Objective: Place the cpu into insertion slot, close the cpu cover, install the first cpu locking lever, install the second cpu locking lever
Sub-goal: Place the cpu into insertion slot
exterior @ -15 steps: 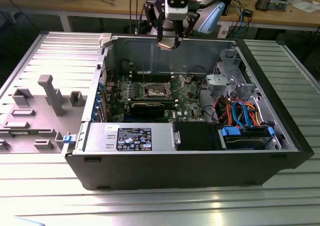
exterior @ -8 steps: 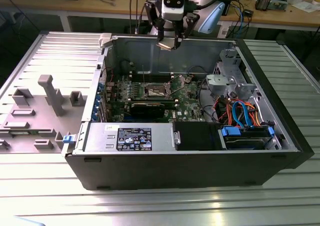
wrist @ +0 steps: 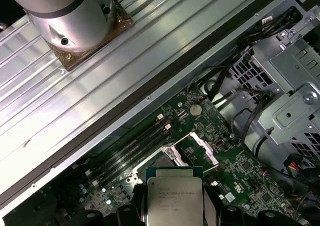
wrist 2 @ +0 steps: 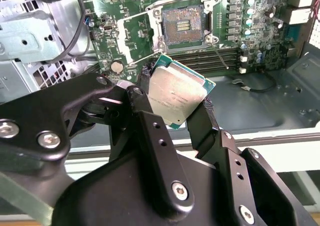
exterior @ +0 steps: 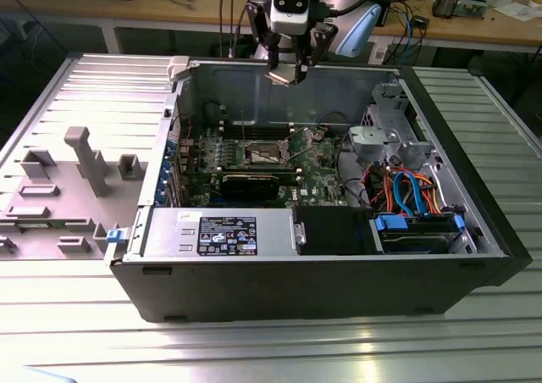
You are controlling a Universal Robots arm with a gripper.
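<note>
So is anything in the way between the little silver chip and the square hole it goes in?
Nothing visible is. The hand holds the flat silvery-grey square chip in the air over the green board. The small square dark-centred socket lies bare, its thin silvery metal cover frame swung open beside it.

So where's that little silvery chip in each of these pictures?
Exterior view: the cpu sits in the pincer, above the open computer case.
Second wrist view: cpu, tilted, just short of the insertion slot.
First wrist view: cpu overlapping the insertion slot's edge.
Shared landmark: the empty insertion slot on the green board.
</note>
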